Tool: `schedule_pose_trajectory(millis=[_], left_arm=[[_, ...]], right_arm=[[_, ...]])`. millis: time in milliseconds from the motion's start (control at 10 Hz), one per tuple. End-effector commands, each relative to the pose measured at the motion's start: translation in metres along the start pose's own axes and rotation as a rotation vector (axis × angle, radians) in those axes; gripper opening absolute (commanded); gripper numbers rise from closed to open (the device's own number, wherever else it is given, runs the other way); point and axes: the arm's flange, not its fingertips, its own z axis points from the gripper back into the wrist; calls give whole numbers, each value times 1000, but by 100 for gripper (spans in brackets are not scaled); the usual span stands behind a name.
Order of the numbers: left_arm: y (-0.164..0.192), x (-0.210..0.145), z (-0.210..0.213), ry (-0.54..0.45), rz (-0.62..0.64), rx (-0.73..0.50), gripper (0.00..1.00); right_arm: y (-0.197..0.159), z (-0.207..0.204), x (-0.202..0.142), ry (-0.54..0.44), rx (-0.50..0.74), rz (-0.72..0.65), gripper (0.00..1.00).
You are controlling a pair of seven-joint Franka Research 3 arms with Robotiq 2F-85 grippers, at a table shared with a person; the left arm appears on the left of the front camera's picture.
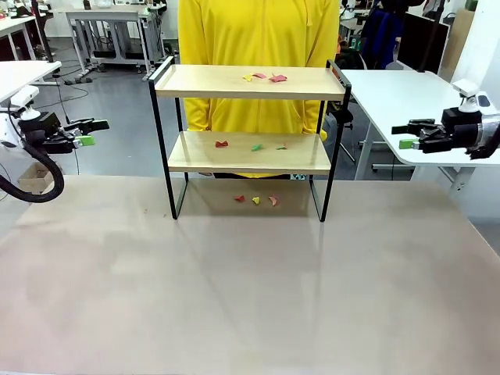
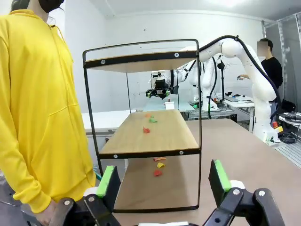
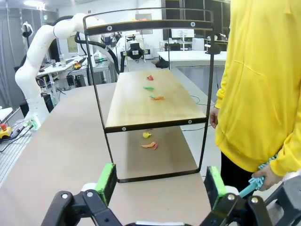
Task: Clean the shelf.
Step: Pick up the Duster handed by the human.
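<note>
the left gripper (image 1: 92,131) had its jaws spread wide and released, hanging off the table's left edge, well apart from the shelf (image 1: 211,80). the right gripper (image 1: 404,136) was released the same way, jaws wide, out past the right edge in front of a white side table (image 1: 406,94). both pointed inward at the shelf, with bare table (image 1: 250,297) lying between them and it.

a person in a yellow hoodie (image 1: 258,31) stood right up against the shelf's far side. a cardboard box (image 1: 35,178) sat on the floor below the left arm.

the front view looked down on the top board, where pink, yellow and red scraps (image 1: 266,77) lay right of middle; the left wrist view caught that board from underneath. it saw the shelf (image 2: 164,136) end-on between its green pads (image 2: 107,181), with the right gripper (image 2: 160,90) small beyond it. the right wrist view showed the person's hand (image 3: 265,175) low beside the shelf (image 3: 131,103), holding a teal thing (image 3: 251,184) i could not make out.

the shelf stood upright at the table's far middle: two light wooden boards in a thin black frame with raised end rails. red and green scraps (image 1: 251,145) lay on the lower board, and red, yellow and orange ones (image 1: 256,200) on the table beneath it.
</note>
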Motion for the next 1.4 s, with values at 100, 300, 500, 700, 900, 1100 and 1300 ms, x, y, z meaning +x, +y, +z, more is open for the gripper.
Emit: schedule_pose_trajectory(millis=[100, 300, 500, 700, 900, 1100, 1300], left_arm=[[-11, -3, 1, 65, -20, 34, 100], [-19, 4, 7, 90, 10, 41, 100], [-24, 14, 13, 55, 60, 51, 100], [-28, 27, 16, 45, 95, 67, 100], [-30, 36, 13, 38, 101, 63, 100], [-30, 37, 11, 48, 100, 99, 100], [-23, 33, 16, 58, 90, 55, 100]], right_arm=[[-2, 9, 4, -6, 12, -9, 100], [1, 13, 6, -9, 11, -4, 100], [8, 17, 14, -8, 13, -4, 100], [13, 20, 24, -12, 17, -3, 100], [14, 23, 28, -9, 10, -4, 100], [14, 22, 28, -16, 64, -7, 100], [9, 21, 25, -17, -3, 25, 100]])
